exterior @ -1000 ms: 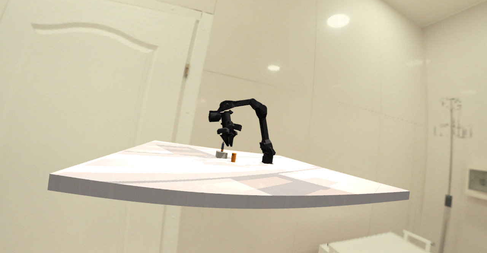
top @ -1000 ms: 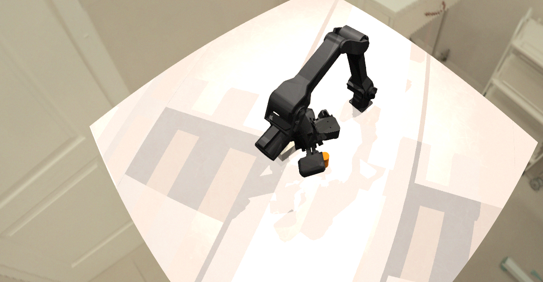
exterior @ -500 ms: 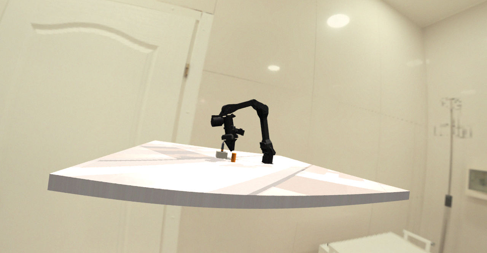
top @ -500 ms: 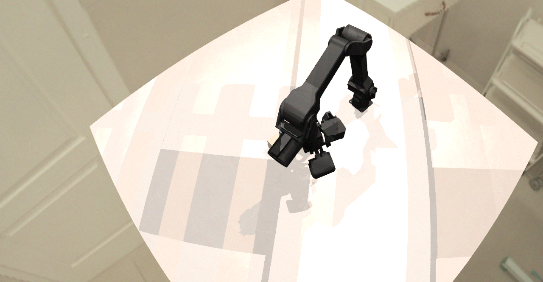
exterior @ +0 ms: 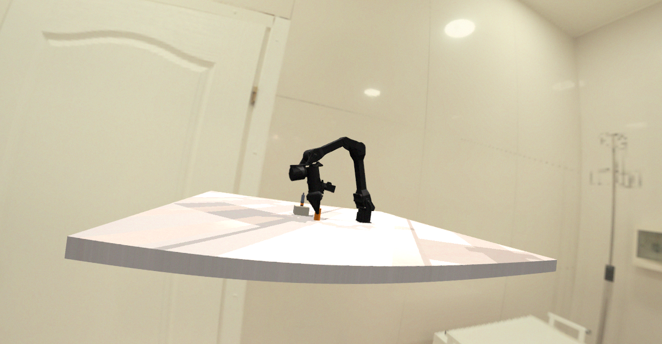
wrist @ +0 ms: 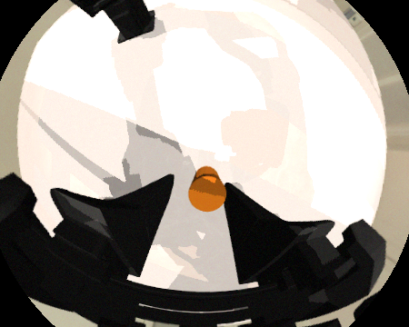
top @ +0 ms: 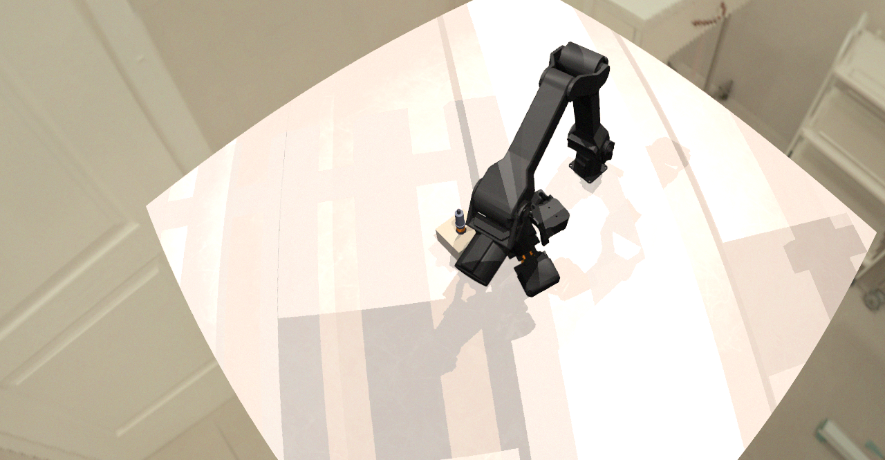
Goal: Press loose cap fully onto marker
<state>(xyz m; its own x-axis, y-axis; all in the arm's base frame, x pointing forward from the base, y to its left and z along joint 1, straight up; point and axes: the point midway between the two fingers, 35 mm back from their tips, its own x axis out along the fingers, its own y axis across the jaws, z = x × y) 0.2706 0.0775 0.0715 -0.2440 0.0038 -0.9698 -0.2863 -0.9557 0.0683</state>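
Note:
The orange cap (top: 524,258) (exterior: 317,217) (wrist: 207,198) stands upright on the table. My gripper (exterior: 317,210) (wrist: 199,183) points down and is part open, with its fingertips on either side of the cap. In the wrist view the right finger is very close to the cap or touching it, and a gap shows at the left finger. In the top view the hand hides most of the cap. The grey-blue marker (top: 459,217) (exterior: 302,198) stands upright, dark tip up and bare, in the pale holder block (top: 448,234) (exterior: 300,210). The wrist view does not show marker or block.
The holder block stands close beside the hand, and in the top view the arm's wrist partly covers it. The arm's base (top: 588,169) (exterior: 363,215) is bolted to the table (top: 346,259) (exterior: 351,244). Patchy shadows lie across the table top.

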